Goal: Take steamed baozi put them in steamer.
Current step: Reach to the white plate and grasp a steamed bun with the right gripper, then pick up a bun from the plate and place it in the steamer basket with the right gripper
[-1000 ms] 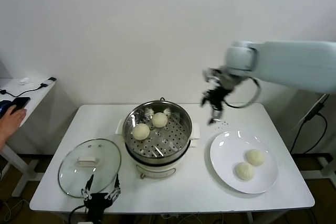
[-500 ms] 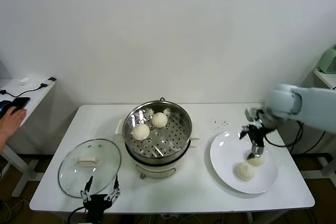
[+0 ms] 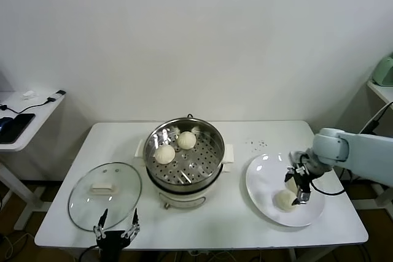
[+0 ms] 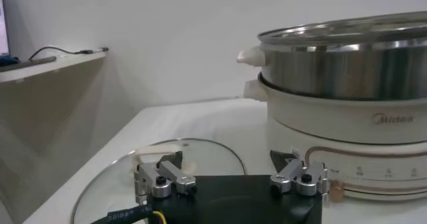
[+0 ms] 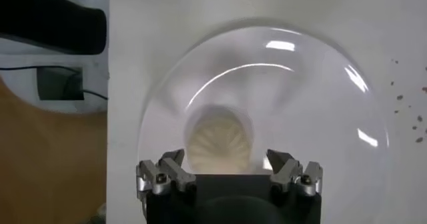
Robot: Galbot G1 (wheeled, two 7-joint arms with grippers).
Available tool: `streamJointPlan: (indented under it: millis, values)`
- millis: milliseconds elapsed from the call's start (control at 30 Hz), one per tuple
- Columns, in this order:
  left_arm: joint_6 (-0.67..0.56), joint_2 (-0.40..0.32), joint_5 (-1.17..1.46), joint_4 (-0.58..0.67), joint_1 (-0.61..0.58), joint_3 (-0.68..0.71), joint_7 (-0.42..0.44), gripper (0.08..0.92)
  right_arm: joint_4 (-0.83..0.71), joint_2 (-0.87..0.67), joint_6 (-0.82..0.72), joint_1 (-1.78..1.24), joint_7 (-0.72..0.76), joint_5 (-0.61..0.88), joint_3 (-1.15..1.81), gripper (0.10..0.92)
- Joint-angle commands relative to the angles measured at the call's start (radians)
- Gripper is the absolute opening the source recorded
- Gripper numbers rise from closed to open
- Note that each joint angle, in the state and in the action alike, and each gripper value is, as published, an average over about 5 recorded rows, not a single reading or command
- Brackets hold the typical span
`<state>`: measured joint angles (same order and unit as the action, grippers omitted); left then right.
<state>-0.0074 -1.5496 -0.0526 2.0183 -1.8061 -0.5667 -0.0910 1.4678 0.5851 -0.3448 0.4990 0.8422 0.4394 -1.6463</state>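
While two baozi occupy steamer, plate holds two.

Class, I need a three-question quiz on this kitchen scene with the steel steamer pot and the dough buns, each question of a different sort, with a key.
1. How many cream-white round dough buns lie on the perforated tray of the shiny steel steamer pot?
2. True or false: the round glass lid with a white handle covers the steamer pot.
3. Which gripper is down over the flat white plate? A) left gripper B) right gripper

Key
1. Two: one bun and another.
2. False: it lies flat on the white table, beside the pot.
3. B: the right gripper straddles a bun with fingers open; the left gripper waits at the table's front edge.
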Motion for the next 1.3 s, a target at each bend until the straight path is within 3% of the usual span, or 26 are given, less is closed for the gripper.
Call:
streamJointPlan:
  millis: [33,400,667,900,1133,1300]
  values:
    - [0.000,0.003,-0.001,0.002,-0.001,0.000,0.000,0.823,-0.040,0.008,-0.012,-0.124,-0.019,-0.040,0.084,0.823]
    - [0.000,0.003,0.000,-0.003,0.002,0.004,-0.001,0.823,-0.051,0.030,-0.017,-0.134,-0.019,-0.057,0.085,0.817]
    - [0.001,0.004,-0.001,-0.003,-0.003,0.007,-0.005,0.823,-0.039,0.028,-0.016,-0.112,-0.003,-0.071,0.080,0.676]
    - [0.003,0.002,-0.002,0.003,-0.003,0.011,-0.004,0.823,-0.016,0.050,0.025,0.067,0.066,-0.053,0.022,0.654]
    - [0.003,0.005,-0.003,0.013,-0.006,0.012,-0.004,0.823,-0.039,0.239,0.183,0.519,0.225,0.069,-0.157,0.653]
    - [0.003,0.007,-0.004,0.019,-0.007,0.016,-0.004,0.823,-0.088,0.404,0.306,0.647,0.295,0.128,-0.053,0.653]
